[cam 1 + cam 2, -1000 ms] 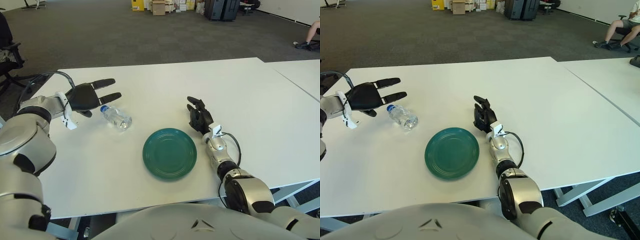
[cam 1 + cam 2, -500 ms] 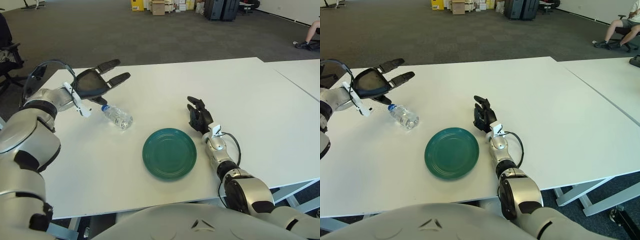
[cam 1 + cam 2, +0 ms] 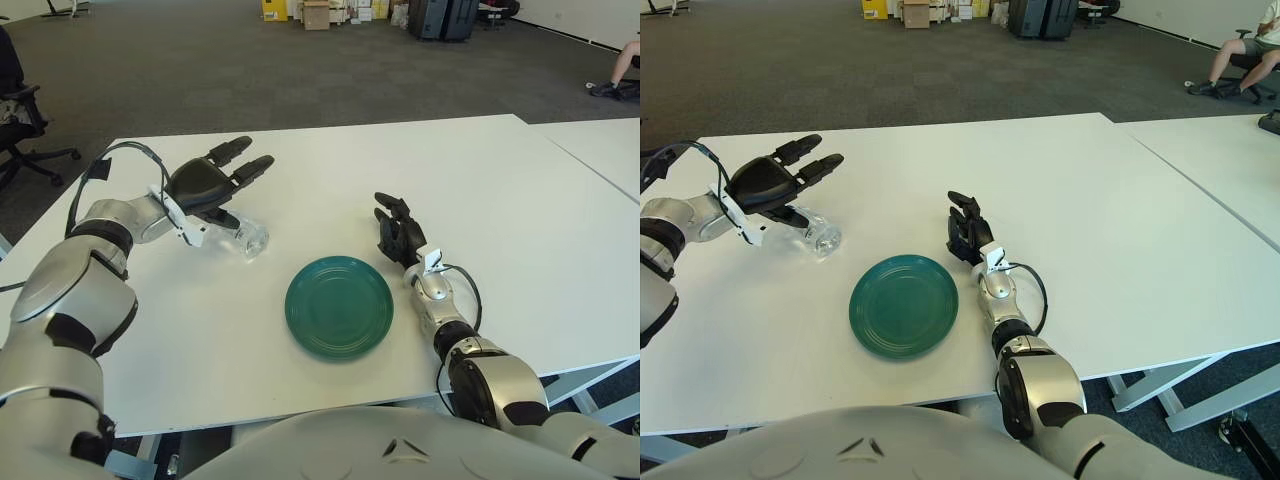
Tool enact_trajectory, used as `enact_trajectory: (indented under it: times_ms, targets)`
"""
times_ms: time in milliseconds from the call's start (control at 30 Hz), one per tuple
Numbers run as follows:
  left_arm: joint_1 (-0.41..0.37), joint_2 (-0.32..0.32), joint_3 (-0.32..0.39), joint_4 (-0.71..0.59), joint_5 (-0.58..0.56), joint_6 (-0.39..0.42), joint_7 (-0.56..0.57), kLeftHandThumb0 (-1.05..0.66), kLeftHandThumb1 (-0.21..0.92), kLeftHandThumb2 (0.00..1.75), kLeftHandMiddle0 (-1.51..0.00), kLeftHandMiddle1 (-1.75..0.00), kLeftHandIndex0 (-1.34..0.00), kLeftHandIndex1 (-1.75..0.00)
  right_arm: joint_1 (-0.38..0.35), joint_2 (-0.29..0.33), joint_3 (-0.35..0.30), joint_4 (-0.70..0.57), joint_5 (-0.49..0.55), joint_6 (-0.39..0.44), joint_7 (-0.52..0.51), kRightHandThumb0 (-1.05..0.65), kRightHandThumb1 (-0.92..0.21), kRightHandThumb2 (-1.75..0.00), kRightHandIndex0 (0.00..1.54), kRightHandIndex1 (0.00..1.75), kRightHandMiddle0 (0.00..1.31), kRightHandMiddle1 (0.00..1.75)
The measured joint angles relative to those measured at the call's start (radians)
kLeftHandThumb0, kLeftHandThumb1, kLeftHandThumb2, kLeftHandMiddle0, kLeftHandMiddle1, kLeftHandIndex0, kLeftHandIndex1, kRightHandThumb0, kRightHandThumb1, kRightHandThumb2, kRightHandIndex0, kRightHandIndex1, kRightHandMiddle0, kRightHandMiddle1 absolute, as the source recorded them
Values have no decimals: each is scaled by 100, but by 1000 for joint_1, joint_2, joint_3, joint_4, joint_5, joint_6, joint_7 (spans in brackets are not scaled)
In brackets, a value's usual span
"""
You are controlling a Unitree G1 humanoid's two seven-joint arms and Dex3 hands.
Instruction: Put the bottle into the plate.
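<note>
A small clear plastic bottle lies on its side on the white table, left of a dark green plate. My left hand hovers just over the bottle's cap end, palm down, fingers spread, and hides that end; it holds nothing. The bottle also shows in the right eye view, with the left hand above it. My right hand rests on the table just right of the plate, fingers relaxed and empty.
A second white table adjoins on the right. An office chair stands far left on the carpet. Boxes and dark cabinets line the far wall. A seated person's legs show at the far right.
My left hand moved right and slightly up from beside the bottle's cap to just over the bottle, now covering the cap end. The bottle, plate and right hand have not moved.
</note>
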State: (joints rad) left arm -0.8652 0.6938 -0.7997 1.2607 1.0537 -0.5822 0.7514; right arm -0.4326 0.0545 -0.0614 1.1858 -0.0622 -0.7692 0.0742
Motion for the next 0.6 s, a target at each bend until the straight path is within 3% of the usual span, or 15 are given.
enact_trajectory:
  times_ms: [600]
  targets:
    - [4,20,29,-26,-58,-109,-360,-103,88,4,-10,-1,0,-19,2,-3,1,0,0,-7,1,-75,-92,-82,23,0,0,64]
